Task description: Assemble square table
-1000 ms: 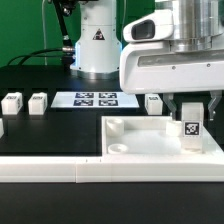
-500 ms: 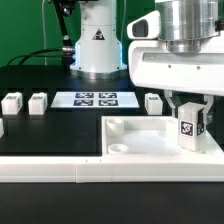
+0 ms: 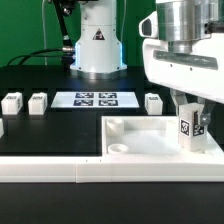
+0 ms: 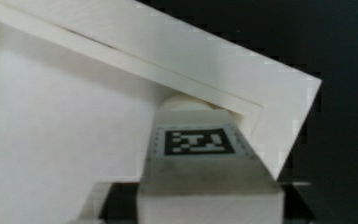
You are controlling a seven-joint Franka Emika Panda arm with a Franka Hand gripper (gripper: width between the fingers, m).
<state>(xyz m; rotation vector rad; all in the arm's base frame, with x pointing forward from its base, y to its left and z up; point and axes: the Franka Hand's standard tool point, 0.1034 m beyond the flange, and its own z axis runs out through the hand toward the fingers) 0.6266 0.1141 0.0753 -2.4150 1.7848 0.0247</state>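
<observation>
Pincer [image 3: 189,124] clasping upright leg [image 3: 188,141], over tabletop [image 3: 122,150]

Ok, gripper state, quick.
Gripper: closed on a white tagged leg, held upright.

The leg [image 4: 197,150] hides part of the end effector [image 4: 197,205]; the tabletop [image 3: 140,148] runs off the exterior view at 3 o'clock.

A black table [image 3: 40,135] with white parts.
On it lie a white square plastic tabletop [image 3: 140,152], short white legs [image 3: 38,101] and the marker board [image 3: 95,99].
</observation>
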